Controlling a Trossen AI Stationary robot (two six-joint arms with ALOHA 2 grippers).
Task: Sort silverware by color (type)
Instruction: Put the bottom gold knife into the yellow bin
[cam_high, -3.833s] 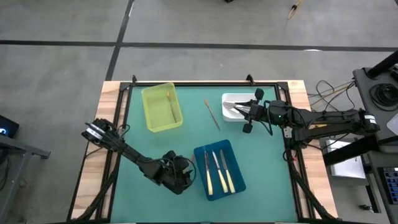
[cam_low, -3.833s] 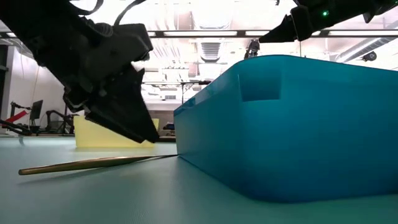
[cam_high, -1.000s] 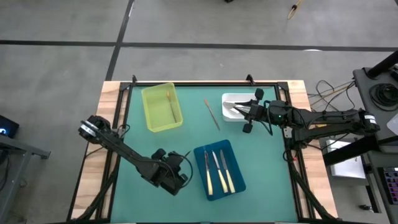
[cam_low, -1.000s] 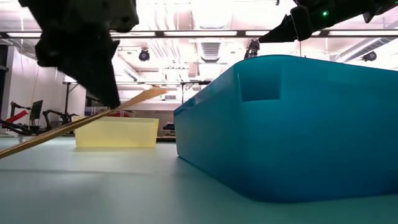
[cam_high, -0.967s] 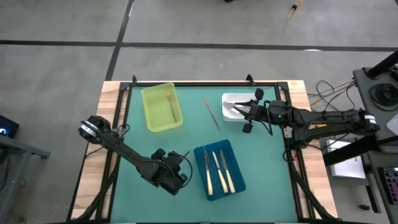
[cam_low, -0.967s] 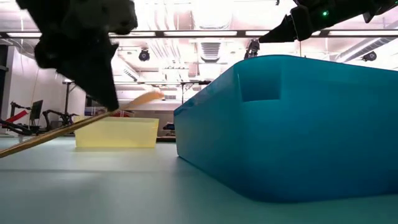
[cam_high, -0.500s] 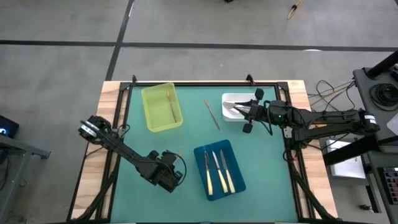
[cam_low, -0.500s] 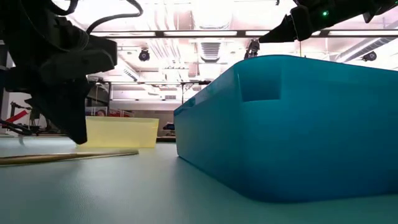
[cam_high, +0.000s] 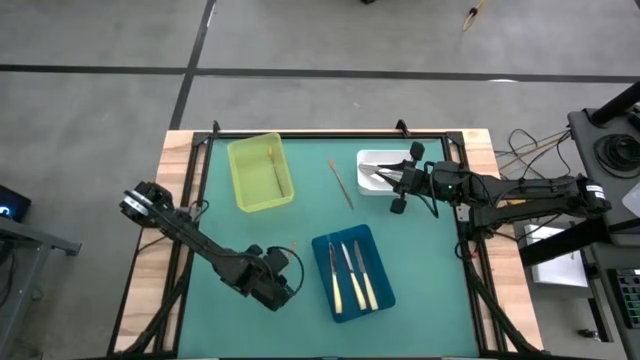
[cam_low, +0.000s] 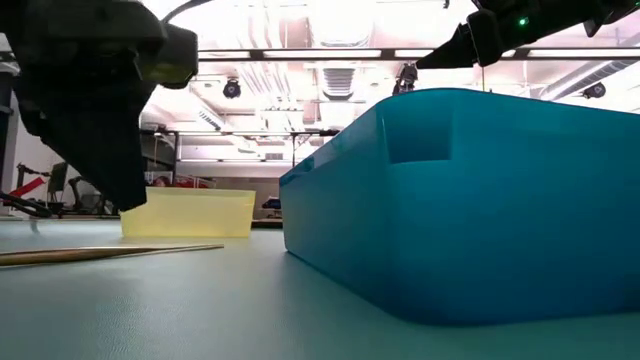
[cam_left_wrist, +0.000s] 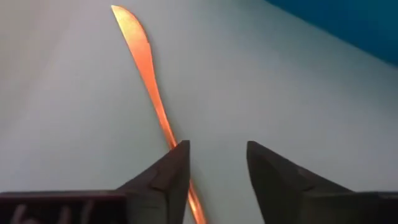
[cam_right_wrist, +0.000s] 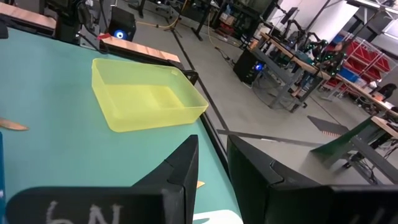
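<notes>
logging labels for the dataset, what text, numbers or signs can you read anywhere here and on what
"6N": white handwritten marks on the right claw body, edge of the right wrist view, partly cut off.
White handwritten marks on the left claw body, left wrist view: cut off, unreadable.
Trays, silverware, table: no text visible.

A thin gold-copper knife (cam_left_wrist: 144, 71) lies flat on the green mat, just left of the blue tray (cam_high: 385, 287). Inside that tray three knives (cam_high: 351, 276) with cream-yellow handles lie side by side. Another gold-copper piece (cam_high: 341, 184) lies on the mat beyond the tray, alone.
</notes>
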